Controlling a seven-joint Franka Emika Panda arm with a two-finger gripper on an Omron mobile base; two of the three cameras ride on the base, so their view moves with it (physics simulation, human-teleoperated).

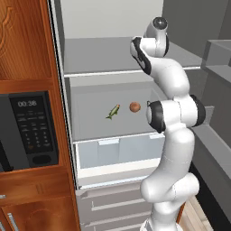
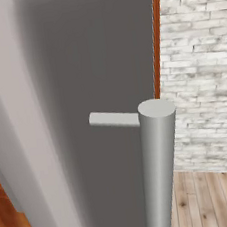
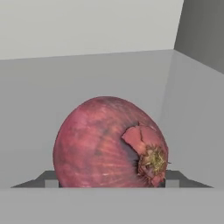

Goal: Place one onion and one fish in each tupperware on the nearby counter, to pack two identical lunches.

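The purple-red onion (image 3: 109, 142) sits between the two fingers (image 3: 47, 178).

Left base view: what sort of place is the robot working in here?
A home kitchen, apparently: an open fridge holding a fish and an orange-brown onion, beside a built-in microwave in wooden cabinets.

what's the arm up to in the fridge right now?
The arm is reaching into the open fridge. In the hand view a dark red onion sits right in front of the claw, between its fingertips, resting on the grey shelf; whether the grip has closed on it I can't tell. On a lower shelf, a green-yellow fish and an orange-brown onion lie untouched, a little apart.
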